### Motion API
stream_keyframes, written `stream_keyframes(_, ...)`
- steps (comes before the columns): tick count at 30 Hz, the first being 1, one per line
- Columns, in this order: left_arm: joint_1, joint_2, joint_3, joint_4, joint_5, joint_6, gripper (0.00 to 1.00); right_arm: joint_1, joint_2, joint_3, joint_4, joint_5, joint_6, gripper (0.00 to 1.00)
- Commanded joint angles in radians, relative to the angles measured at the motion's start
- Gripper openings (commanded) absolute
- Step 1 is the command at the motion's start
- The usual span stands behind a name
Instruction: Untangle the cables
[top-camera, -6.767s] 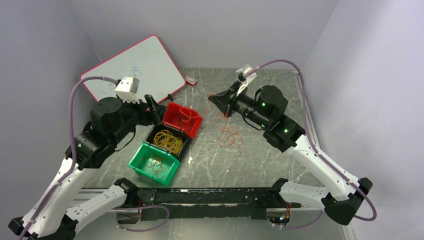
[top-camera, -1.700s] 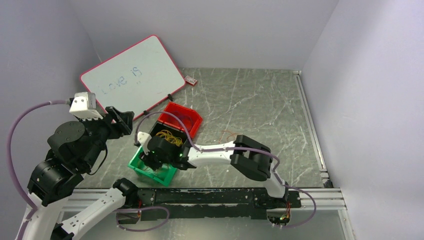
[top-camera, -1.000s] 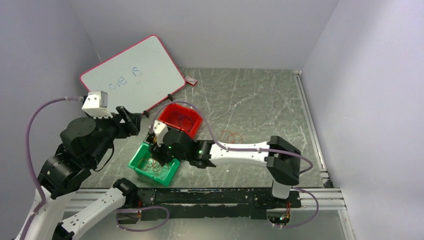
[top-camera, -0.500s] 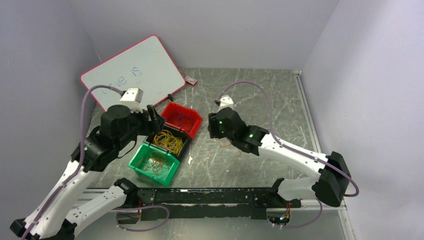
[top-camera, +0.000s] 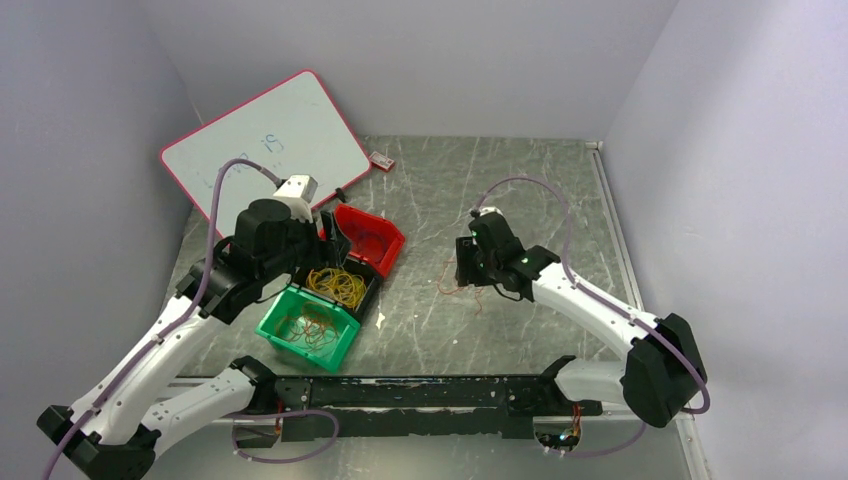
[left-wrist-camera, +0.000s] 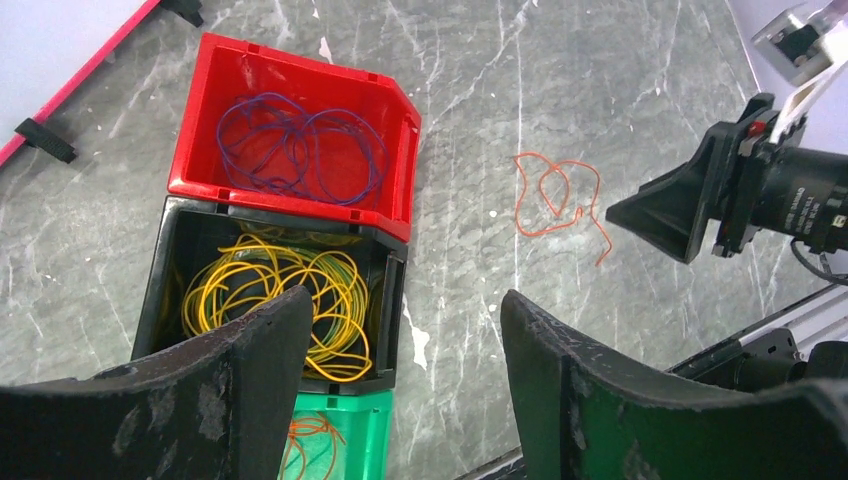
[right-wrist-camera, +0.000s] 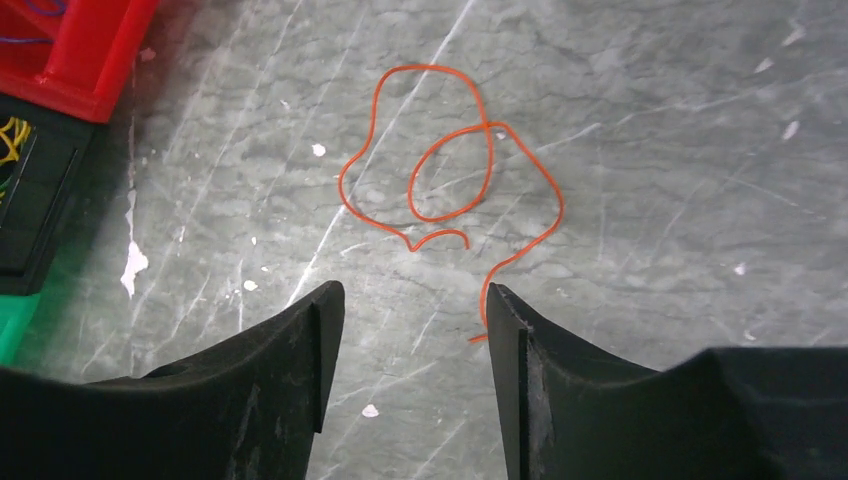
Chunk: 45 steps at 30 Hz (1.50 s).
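The left arm (top-camera: 180, 320) rises from its base and bends forward, wrist tipped down. The right arm (top-camera: 590, 305) stretches low across the grey marbled table (top-camera: 520, 190). The left gripper (left-wrist-camera: 400, 330) hangs with jaws spread and empty. Beneath it is a black plastic bin (left-wrist-camera: 160, 260) of yellow cables (left-wrist-camera: 270, 290), with a red plastic bin (left-wrist-camera: 290, 60) beyond its tips. The right gripper (right-wrist-camera: 412, 300), jaws apart, holds nothing. A looped orange cable (right-wrist-camera: 488, 130) lies on the table just ahead of its fingertips.

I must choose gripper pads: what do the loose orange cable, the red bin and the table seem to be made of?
Orange cable: probably thin plastic-coated wire, matte; it holds kinked loops.
Red bin: moulded plastic, slightly glossy, with even colour.
Table: grey veined surface, stone or stone-look laminate; scratched, faintly shiny.
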<state>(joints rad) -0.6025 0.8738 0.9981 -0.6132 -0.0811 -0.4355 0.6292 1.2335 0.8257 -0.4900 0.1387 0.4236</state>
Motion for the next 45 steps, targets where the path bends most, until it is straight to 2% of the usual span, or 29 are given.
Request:
stream_keyframes(1, -0.005, -0.015, -0.009, 0.046, 0.030, -0.015, 0.74, -0.002, -0.009, -0.052, 0.055, -0.049, 0.062, 0.59)
stream_keyframes(6, -0.005, -0.018, -0.006, 0.041, 0.029, -0.017, 0.73, -0.003, -0.026, -0.133, 0.164, 0.028, 0.224, 0.60)
stream_keyframes(11, -0.005, -0.022, -0.006, 0.038, 0.025, -0.019, 0.73, 0.010, -0.036, -0.217, 0.299, 0.053, 0.354, 0.51)
stream_keyframes(15, -0.005, -0.026, -0.009, 0.041, 0.024, -0.020, 0.73, 0.023, -0.021, -0.248, 0.355, 0.102, 0.406, 0.49)
stream_keyframes(28, -0.005, -0.043, -0.013, 0.028, 0.014, -0.016, 0.73, 0.029, 0.107, -0.249, 0.440, 0.096, 0.421, 0.48)
stream_keyframes(45, -0.005, -0.056, -0.018, 0.018, 0.004, -0.015, 0.73, 0.032, 0.162, -0.249, 0.451, 0.102, 0.400, 0.44)
